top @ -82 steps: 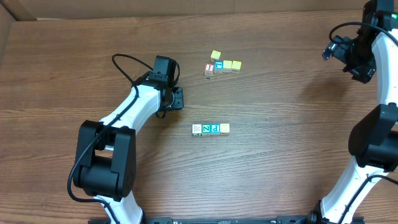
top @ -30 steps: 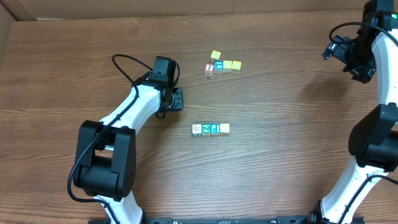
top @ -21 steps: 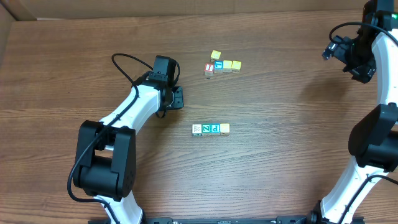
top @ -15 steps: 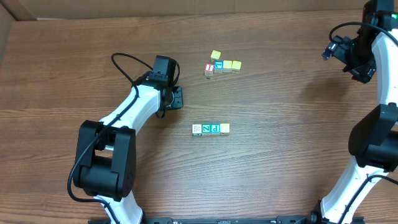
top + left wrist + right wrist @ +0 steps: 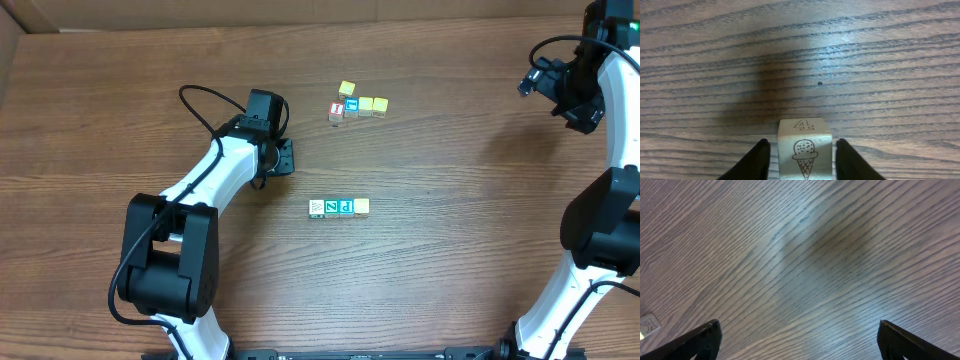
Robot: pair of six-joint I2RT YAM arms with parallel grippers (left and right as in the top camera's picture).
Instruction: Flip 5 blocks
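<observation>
Left wrist view showed the left tool [image 5: 802,143] straddling a whitish cube [image 5: 805,156] printed with an ice-cream cone and a 4. One finger [image 5: 759,161] stood at its 9 o'clock face and the other at its 3 o'clock face. Only thin dark slivers showed beside the cube, so I could not tell whether the fingers were pressing it or just short of it.

From overhead, with 12 o'clock at the far edge of the counter [image 5: 450,280], four blocks lay in a touching row. They were a whitish block [image 5: 317,207], a green Z block [image 5: 331,207], a teal block [image 5: 345,207] and a pale yellow block [image 5: 361,206]. The row sat at about 4 o'clock from the left tool, near but apart.

The right tool [image 5: 799,330] hung near the counter's 2 o'clock corner, its fingers wide apart over bare wood and holding nothing.

Such cubes were likely light, rigid and hard, with smooth printed faces that could slip or twist in a skewed pinch. The safest hold seemed to be square on two opposite flat faces at mid-height. For the blocks inside the row, only the 12 and 6 o'clock faces were free. Being so light, a block might skid or tumble on release.
</observation>
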